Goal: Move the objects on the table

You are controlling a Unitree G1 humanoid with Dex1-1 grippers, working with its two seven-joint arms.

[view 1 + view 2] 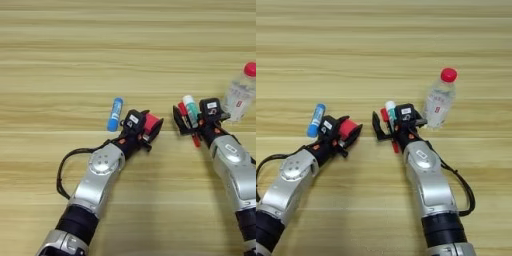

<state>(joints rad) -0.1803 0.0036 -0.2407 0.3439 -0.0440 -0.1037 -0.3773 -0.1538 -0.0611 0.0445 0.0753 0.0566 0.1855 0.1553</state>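
My left gripper point(151, 126) is shut on the small red cube point(152, 121), low over the table point(125, 60) near the middle. The short blue tube point(115, 114) lies just left of that hand, apart from it. My right gripper point(388, 123) stands open with its black fingers point(376, 125) on either side of the white-and-green tube point(391, 111) and the thin red pen point(395, 145), which lie side by side on the wood. The clear bottle point(438, 102) with the red cap point(448, 75) stands upright just right of this hand.
A black cable point(62, 172) loops out from my left forearm over the wood. Bare planks stretch across the far half of the table and along the front between the two arms.
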